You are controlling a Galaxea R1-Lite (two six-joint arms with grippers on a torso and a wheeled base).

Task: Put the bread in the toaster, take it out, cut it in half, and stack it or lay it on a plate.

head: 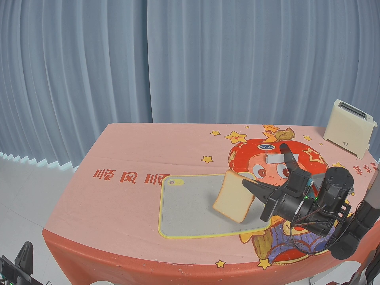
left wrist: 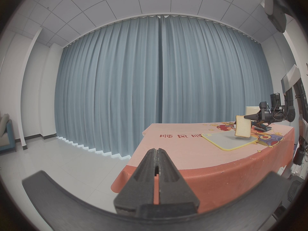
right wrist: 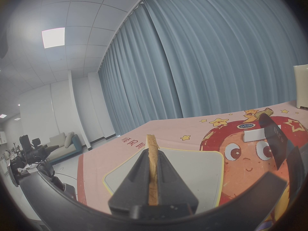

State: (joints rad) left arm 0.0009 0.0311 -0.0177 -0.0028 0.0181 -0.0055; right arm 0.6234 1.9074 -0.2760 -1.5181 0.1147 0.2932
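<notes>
I am clamping my right claw (head: 244, 182) shut on one edge of the bread (head: 233, 196), holding the slice tilted on edge over the right end of the grey, yellow-rimmed cutting board (head: 186, 210). The board is lying near the front edge of the pink-clothed surface (head: 130, 206). The bread is looking pale with a tan crust. The cream toaster (head: 349, 128) is standing at the far right corner, well apart. Red characters are running along the cloth beside the board. My left claw (left wrist: 156, 153) is hanging closed and empty, off the surface's left side.
</notes>
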